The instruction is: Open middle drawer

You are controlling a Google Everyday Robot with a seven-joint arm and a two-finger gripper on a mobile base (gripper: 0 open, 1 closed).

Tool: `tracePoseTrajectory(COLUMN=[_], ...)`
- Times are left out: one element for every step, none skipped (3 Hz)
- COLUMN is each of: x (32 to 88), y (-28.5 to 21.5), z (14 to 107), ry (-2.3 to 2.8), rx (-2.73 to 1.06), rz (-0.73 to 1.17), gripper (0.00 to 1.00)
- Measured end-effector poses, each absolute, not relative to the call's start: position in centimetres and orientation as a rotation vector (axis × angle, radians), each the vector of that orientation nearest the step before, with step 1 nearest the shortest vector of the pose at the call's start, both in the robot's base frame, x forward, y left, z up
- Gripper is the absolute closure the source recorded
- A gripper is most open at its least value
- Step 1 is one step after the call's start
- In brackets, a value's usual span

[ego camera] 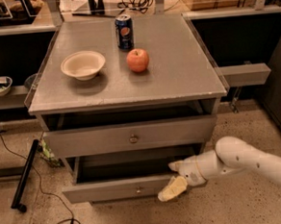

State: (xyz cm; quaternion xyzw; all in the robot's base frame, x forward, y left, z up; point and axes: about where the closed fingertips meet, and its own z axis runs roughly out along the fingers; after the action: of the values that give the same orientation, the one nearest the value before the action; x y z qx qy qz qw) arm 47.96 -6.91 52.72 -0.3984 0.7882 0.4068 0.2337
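Low on the desk front, middle drawer (102,191): grey, the lower of the two fronts in view, pulled out toward the camera so that a dark hollow shows behind its upper edge.
Middle drawer knob (138,189): small, round, metal, at the centre of the front, with nothing on it.
Tool (166,181): at the right end of the middle drawer's front, fingers spread apart and gripping nothing that I can make out. One pale fingertip (173,166) lies above and behind the front's upper edge; the other, yellowish, slants down across the front's right end. Whether either one presses on the panel I cannot tell.
Arm (259,161): white and rounded, coming in from the lower right, low over the floor (234,208).
Upper drawer (84,142): taller, wider grey front with its own round knob (133,139), standing a little out, a dark gap between it and the desk top.
Desk (176,77): grey, flat top.
Bowl (82,65): cream, upright, on the left part of the top.
Apple (138,60): red, right of the bowl, near the middle.
Can (124,32): dark blue, upright, just behind the apple.
Side ledge (244,74): grey, jutting from the desk's right side.
Floor, left: a black bar (24,175) lying aslant and a thin black cable (55,206).
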Motion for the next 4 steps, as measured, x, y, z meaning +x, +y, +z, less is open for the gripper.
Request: tracePoseTrajectory(x=[48.2,48.3,49.3,51.5], y=[-7.0,-6.7,-5.8,-3.1], z=[53.6,52.9,50.8,47.3], ry=[2.157,2.172,2.195,2.213], rx=[-1.103,-1.104,-1.094,-1.083], rz=[1.097,1.099,1.128,1.219], gripper=[0.0,0.0,0.0,0.0])
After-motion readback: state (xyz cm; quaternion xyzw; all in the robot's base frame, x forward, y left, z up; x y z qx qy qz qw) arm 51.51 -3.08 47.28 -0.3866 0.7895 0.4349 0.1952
